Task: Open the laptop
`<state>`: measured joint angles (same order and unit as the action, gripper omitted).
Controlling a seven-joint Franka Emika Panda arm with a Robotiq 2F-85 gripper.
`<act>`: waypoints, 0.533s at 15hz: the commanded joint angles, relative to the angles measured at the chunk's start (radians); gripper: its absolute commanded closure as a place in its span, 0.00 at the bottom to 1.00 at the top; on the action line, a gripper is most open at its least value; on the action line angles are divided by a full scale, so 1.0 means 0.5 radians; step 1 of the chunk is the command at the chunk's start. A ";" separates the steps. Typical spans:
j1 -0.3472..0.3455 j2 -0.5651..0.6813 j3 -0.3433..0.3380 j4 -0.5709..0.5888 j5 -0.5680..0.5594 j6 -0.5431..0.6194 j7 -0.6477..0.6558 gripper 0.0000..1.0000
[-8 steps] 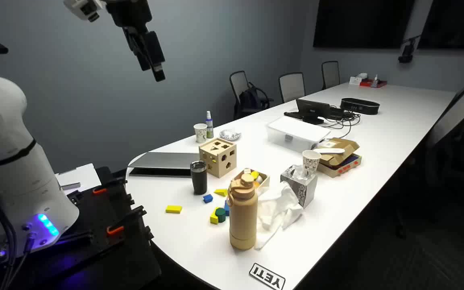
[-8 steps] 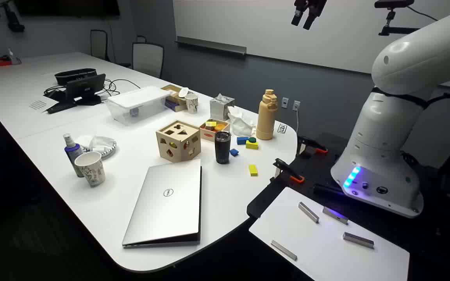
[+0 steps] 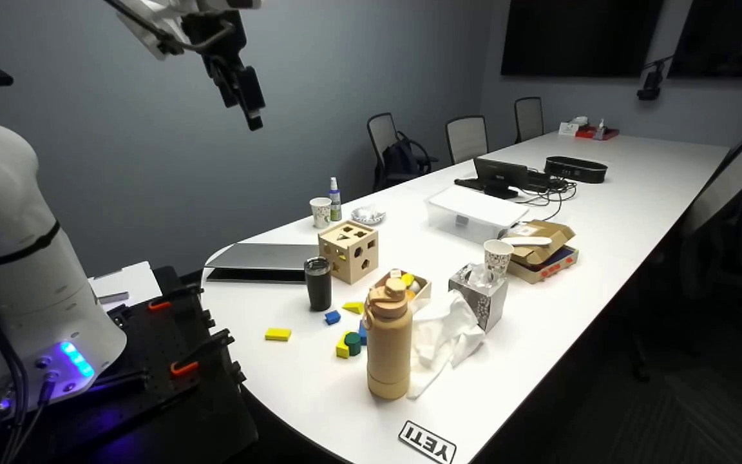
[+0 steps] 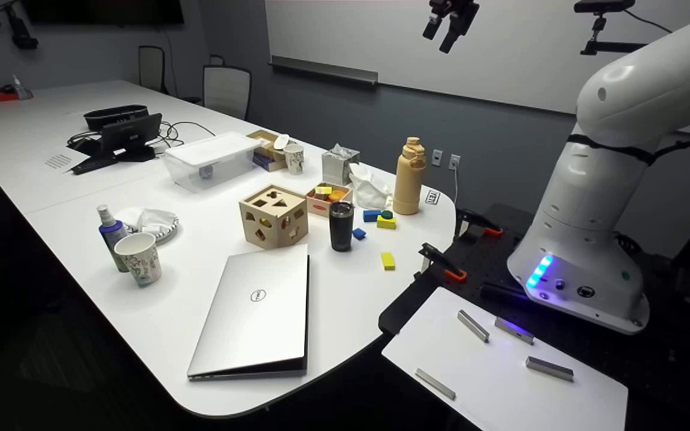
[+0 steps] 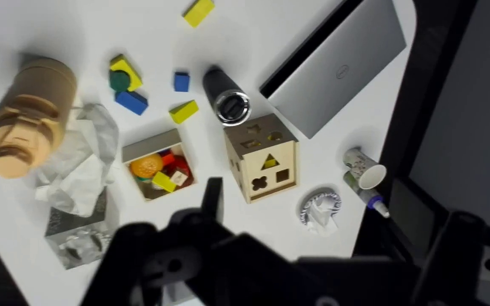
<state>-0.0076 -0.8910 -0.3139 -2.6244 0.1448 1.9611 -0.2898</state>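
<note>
The silver laptop lies on the table with its lid down but slightly raised. It shows in both exterior views (image 3: 265,256) (image 4: 258,323) and at the upper right of the wrist view (image 5: 340,70). A narrow dark gap runs along its edge facing the robot, and the hinge is on the far side. My gripper is high in the air above the table, well apart from the laptop. It shows at the top of both exterior views (image 3: 245,115) (image 4: 439,41). Its fingers are spread with nothing between them. In the wrist view the open fingers (image 5: 337,202) point down toward the table.
A wooden shape block (image 4: 274,216) and a black tumbler (image 4: 341,226) stand close to the laptop. A paper cup (image 4: 139,258) and a spray bottle (image 4: 112,236) stand at the table edge. A tan bottle (image 3: 389,341), tissue box (image 3: 480,299) and loose blocks (image 3: 277,334) lie further off.
My gripper has moved left and slightly down in an exterior view. The arm's wrist has shifted and turned, with the fingers still spread. The laptop and other objects have not moved.
</note>
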 commanded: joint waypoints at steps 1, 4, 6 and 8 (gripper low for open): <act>0.236 0.100 0.018 -0.155 0.373 0.222 -0.095 0.00; 0.487 0.265 0.007 -0.280 0.718 0.458 -0.286 0.00; 0.652 0.422 -0.020 -0.351 0.947 0.616 -0.491 0.00; 0.800 0.643 -0.065 -0.339 1.211 0.699 -0.739 0.00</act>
<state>0.3034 -0.7125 -0.3177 -2.7971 0.6016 2.2435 -0.5077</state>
